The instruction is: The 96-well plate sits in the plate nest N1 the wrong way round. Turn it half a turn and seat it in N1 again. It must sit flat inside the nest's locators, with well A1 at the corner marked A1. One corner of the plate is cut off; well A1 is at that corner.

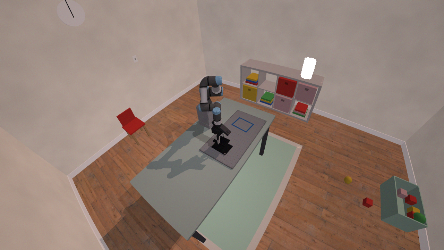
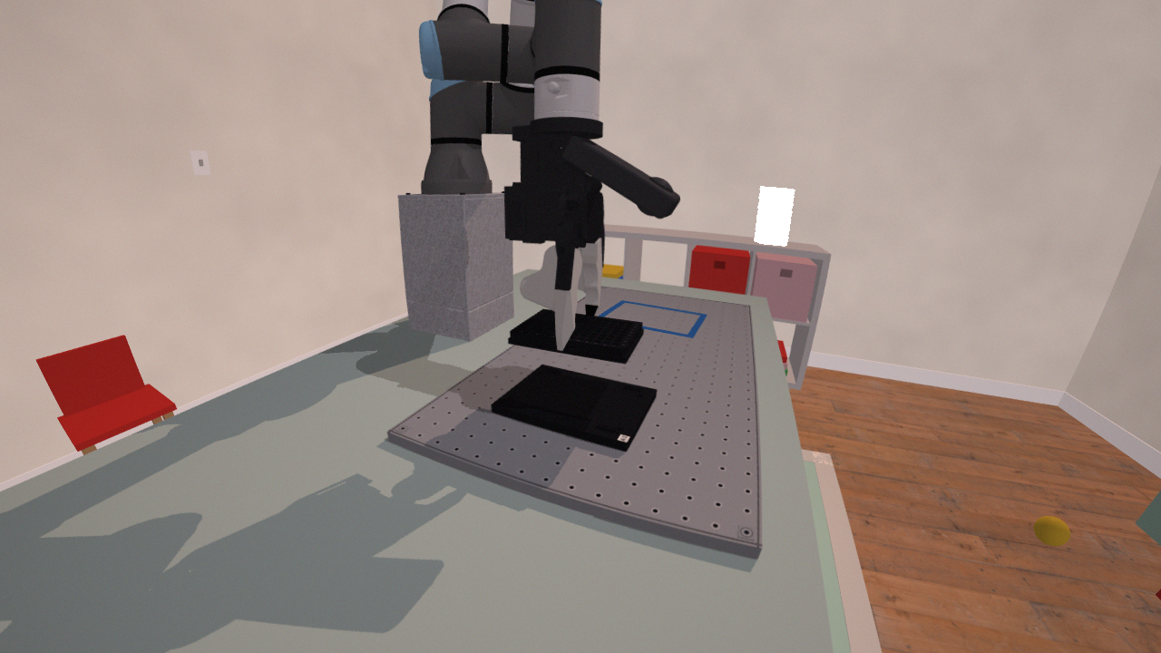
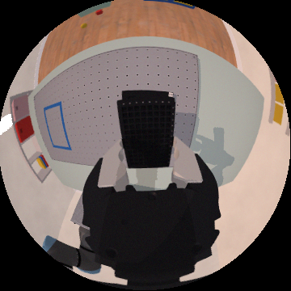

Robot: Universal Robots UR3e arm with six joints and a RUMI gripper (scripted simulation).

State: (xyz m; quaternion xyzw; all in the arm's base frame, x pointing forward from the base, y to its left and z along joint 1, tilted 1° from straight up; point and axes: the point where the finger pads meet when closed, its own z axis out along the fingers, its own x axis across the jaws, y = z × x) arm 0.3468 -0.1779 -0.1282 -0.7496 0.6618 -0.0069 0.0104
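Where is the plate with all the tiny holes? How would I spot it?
Find the gray board dotted with holes on the green table. Above it, the end effector grips a black 96-well plate in the air. Unlike the smooth black nest lying underneath, its top is a grid of little wells.

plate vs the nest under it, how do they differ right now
The 96-well plate hangs in the air, clamped in the gripper; the plate nest N1 lies flat on the perforated board. The plate's top is a grid of wells; the nest's top looks smooth, with a small white label at one corner. In the exterior view the nest's footprint looks larger. Both are black and rectangular.
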